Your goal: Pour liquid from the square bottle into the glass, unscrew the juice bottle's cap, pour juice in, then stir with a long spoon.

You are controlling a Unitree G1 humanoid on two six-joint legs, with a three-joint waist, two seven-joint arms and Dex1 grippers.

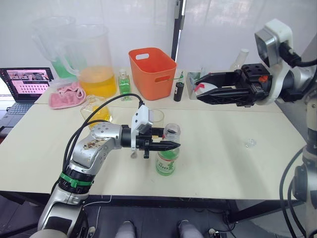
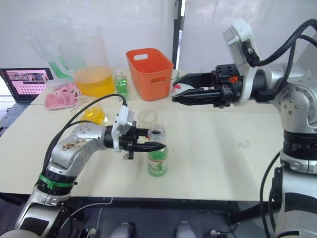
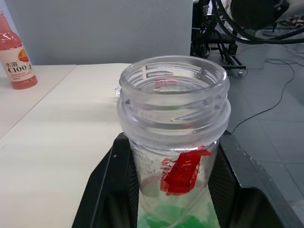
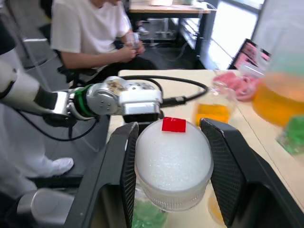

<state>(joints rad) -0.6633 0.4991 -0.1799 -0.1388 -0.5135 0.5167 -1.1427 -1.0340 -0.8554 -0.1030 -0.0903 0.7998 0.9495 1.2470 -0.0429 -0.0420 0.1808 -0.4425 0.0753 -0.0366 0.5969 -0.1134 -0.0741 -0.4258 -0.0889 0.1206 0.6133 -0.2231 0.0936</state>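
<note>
Left hand [image 1: 171,145], nearest the camera, at 6 o'clock on the table [image 1: 233,168]: its black fingers are clamped on the neck of the juice bottle [image 1: 167,157], which stands upright with its mouth uncapped, well inside the near table edge. Open table surface lies from 3 to 5 o'clock of the bottle, reaching the right edge.

Two huge clear jugs [image 1: 94,59], at 10 to 11 o'clock, stand on the far table; the nearer one holds orange liquid.

Orange basket [image 1: 151,72], at 12 o'clock, stands close to the far table's front edge.

Right hand [image 1: 205,89], raised at 1 to 2 o'clock above the far edge, well apart from the bottle: its fingers grip the cap [image 4: 173,164], white with a red mark on top.

Laptop [image 1: 25,87], at 9 o'clock, sits beyond the left table edge.

Pink cloth [image 1: 67,96] lies beside the jugs.

The square bottle [image 1: 99,113], with yellow liquid, lies at 10 o'clock of the left hand, behind its forearm.

The glass [image 1: 156,119] stands just behind the juice bottle, at its 11 o'clock.

Small green bottle [image 1: 124,82] stands between jug and basket.
</note>
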